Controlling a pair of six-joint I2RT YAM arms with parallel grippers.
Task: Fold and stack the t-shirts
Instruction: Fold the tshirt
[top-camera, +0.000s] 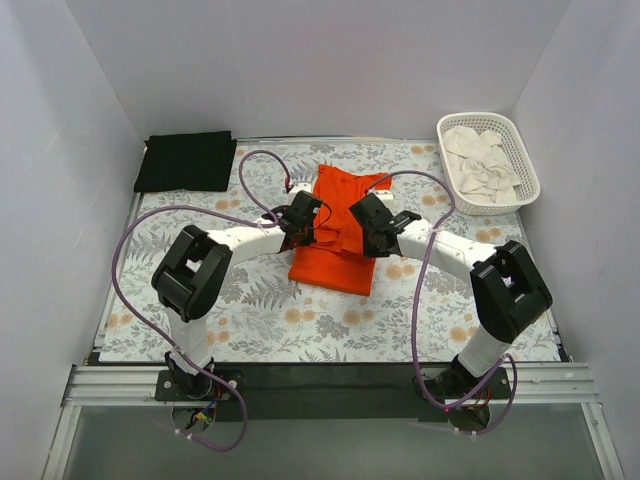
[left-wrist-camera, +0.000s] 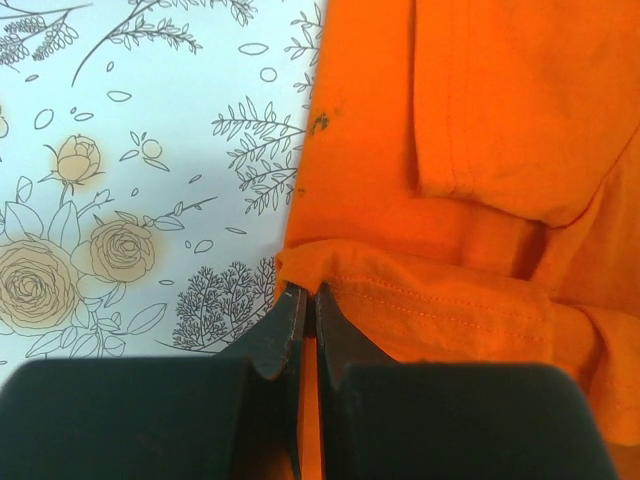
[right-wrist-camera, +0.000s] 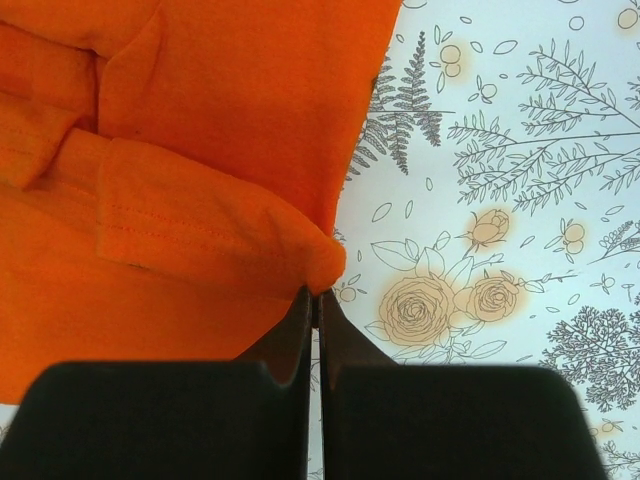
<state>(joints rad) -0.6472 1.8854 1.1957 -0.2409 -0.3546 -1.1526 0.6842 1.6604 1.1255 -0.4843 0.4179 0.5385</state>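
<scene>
Left gripper (left-wrist-camera: 308, 300) is pinched shut on the left edge of the orange shirt (top-camera: 335, 255), a sliver of cloth showing between its jaws. Right gripper (right-wrist-camera: 315, 300) is closed just as narrow on the corner of a doubled-over flap on the shirt's right edge, and seems to hold it.

The orange shirt lies mid-table between the two arms, long and narrow with its sides turned in. I judge it part-folded, with at least one cross fold left. The black shirt (top-camera: 186, 160) lies at the far left corner as a flat, neat rectangle, so it looks done. The two are well apart, so stacking is not yet done.

Under both spreads the tablecloth (top-camera: 300, 320). A basket (top-camera: 530, 180) with white cloths (top-camera: 480, 160) stands at the far right.
</scene>
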